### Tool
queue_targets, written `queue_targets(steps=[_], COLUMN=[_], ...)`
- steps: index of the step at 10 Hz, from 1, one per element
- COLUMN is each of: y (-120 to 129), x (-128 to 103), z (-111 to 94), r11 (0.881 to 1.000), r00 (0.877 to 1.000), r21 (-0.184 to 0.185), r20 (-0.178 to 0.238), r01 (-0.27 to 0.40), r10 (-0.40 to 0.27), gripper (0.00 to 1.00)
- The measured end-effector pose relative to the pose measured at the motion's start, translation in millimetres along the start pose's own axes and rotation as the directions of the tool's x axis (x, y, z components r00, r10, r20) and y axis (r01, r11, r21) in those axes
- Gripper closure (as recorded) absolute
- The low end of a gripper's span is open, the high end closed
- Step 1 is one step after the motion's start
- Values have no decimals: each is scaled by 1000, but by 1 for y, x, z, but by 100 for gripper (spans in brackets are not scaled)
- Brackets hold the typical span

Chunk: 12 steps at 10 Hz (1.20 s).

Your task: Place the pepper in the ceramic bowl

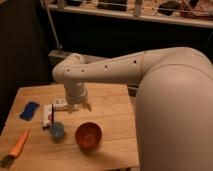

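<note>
While the white arm (116, 70) reaches in from the right and bends down, the gripper (79, 106) hangs over the counter (112, 102) behind the ceramic bowl (88, 136); it is partly open. The pepper (19, 145) lies at the counter's front left corner

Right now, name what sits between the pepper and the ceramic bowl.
In the camera view, the blue cup stands between the pepper and the ceramic bowl. The end effector hangs behind the bowl, over the table.
</note>
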Motion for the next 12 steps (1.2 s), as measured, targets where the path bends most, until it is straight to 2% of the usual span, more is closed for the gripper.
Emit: queue_targets(steps=[1,2,3,4,5,6,7,8,9,11,12], y=[14,42,59,80,109,127,149,167,188,212,230], x=[-2,-4,-3,-2,4,9,16,22,30,40,48], z=[-2,-6,-7,-9,-9,-7,-4,-1,3,9,12], r11=[999,993,986,974,951,932,907,884,856,818,776], r00=[999,993,987,974,952,934,910,888,862,825,783], r21=[2,12,19,32,47,60,75,89,104,113,107], r20=[2,5,5,4,-5,-15,-32,-45,-60,-73,-74], r01=[37,116,164,226,307,358,415,459,506,565,622], r10=[-37,-116,-164,-227,-307,-358,-414,-457,-503,-560,-618], gripper=[35,35,35,35,35,35,35,35,35,35,35])
